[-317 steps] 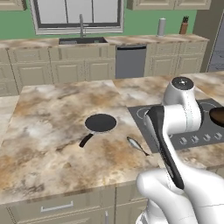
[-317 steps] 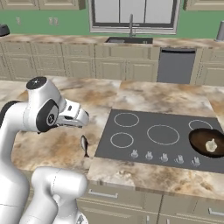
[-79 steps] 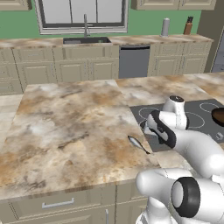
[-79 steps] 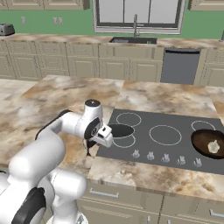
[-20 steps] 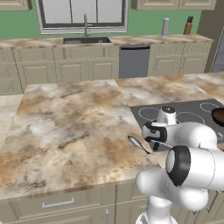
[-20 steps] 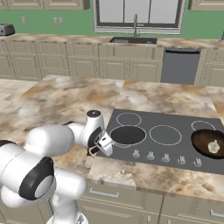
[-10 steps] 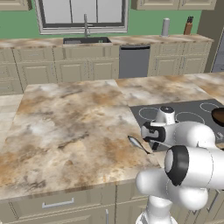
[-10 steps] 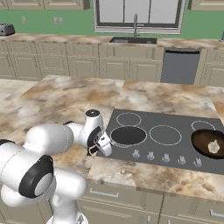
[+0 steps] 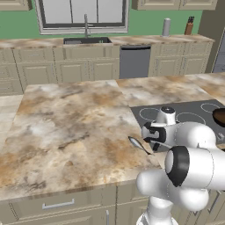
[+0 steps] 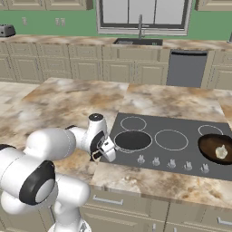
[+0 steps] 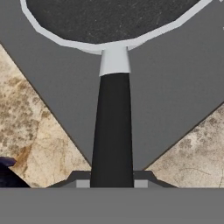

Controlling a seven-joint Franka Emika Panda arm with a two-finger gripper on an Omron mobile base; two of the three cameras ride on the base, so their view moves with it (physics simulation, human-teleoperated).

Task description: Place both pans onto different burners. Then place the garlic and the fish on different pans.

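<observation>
Hand view: black pan (image 11: 113, 17) handle clamped in end effector (image 11: 112, 181).

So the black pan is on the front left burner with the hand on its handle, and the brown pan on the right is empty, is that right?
Not quite: the brown pan is not empty. The right base view shows a pale garlic lying in it. The rest holds: the black pan sits on the front left burner of the cooktop, and the hand is closed on its handle.
</observation>
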